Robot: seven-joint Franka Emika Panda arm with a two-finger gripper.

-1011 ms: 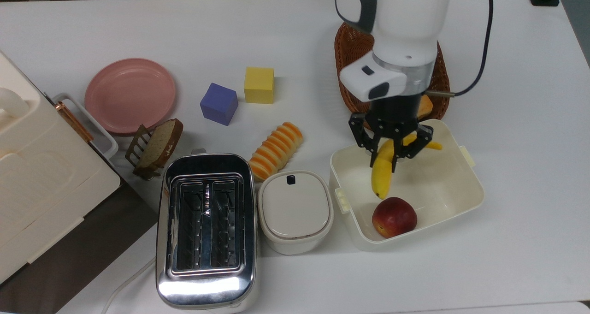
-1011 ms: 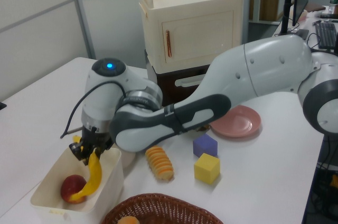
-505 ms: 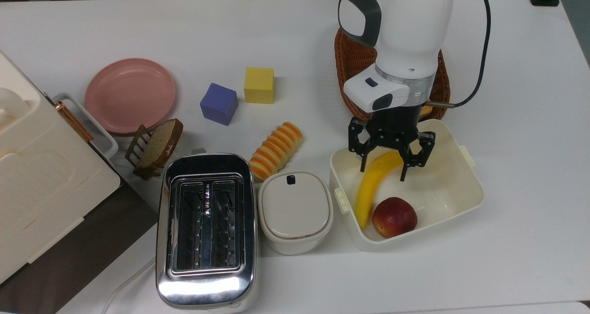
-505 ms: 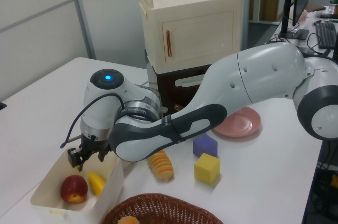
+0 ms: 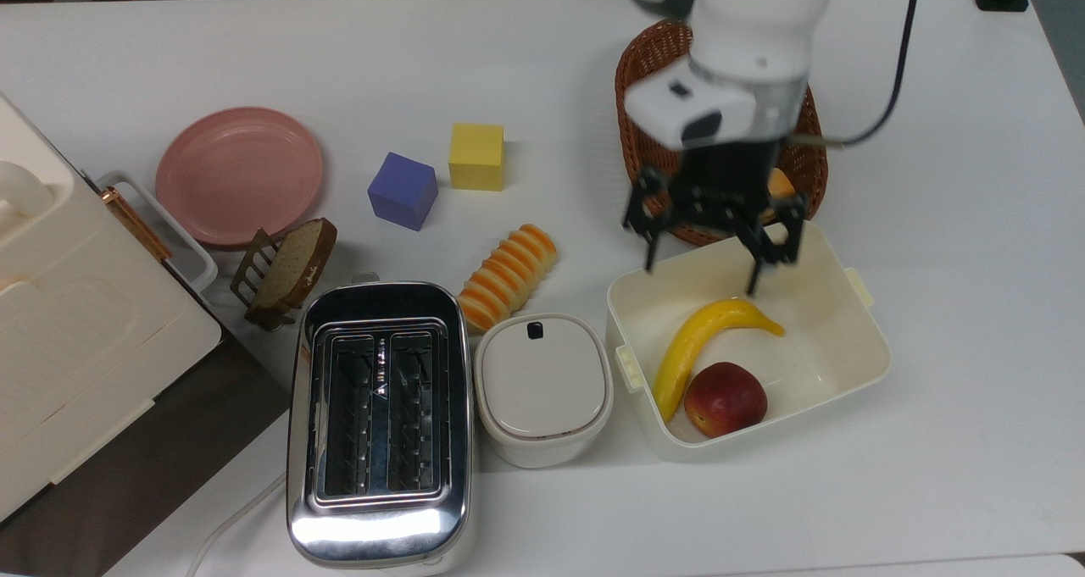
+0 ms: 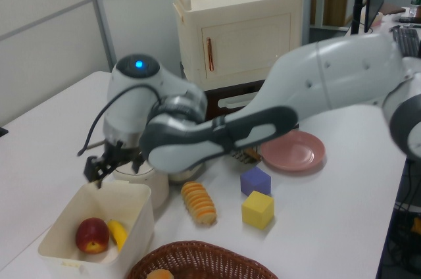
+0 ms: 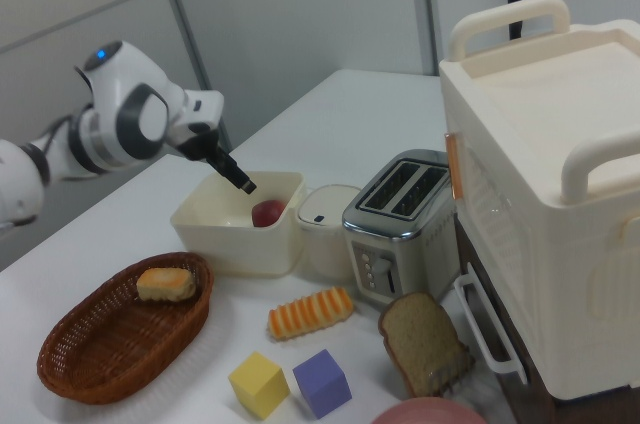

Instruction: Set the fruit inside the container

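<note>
The fruit, a curved yellow banana (image 5: 703, 340) (image 6: 118, 233), lies flat on the floor of the container, a cream-white rectangular tub (image 5: 865, 340) (image 6: 141, 193) (image 7: 235, 244). A red-yellow apple (image 5: 726, 399) (image 6: 92, 235) (image 7: 267, 212) sits beside it, touching its lower end. My gripper (image 5: 700, 277) (image 6: 108, 166) (image 7: 240, 182) hangs open above the tub's far rim. It holds nothing and is well clear of the banana.
A brown wicker basket (image 5: 644, 94) holding a bread roll (image 5: 781, 189) stands just behind the tub. A small lidded white box (image 5: 542, 386), a toaster (image 5: 377, 416), a striped loaf (image 5: 509, 276), two cubes (image 5: 441, 174) and a pink plate (image 5: 239, 174) lie toward the top view's left.
The gripper opened and let go of the banana, which dropped flat into the tub beside the apple. The gripper then rose and drew back toward the basket.
</note>
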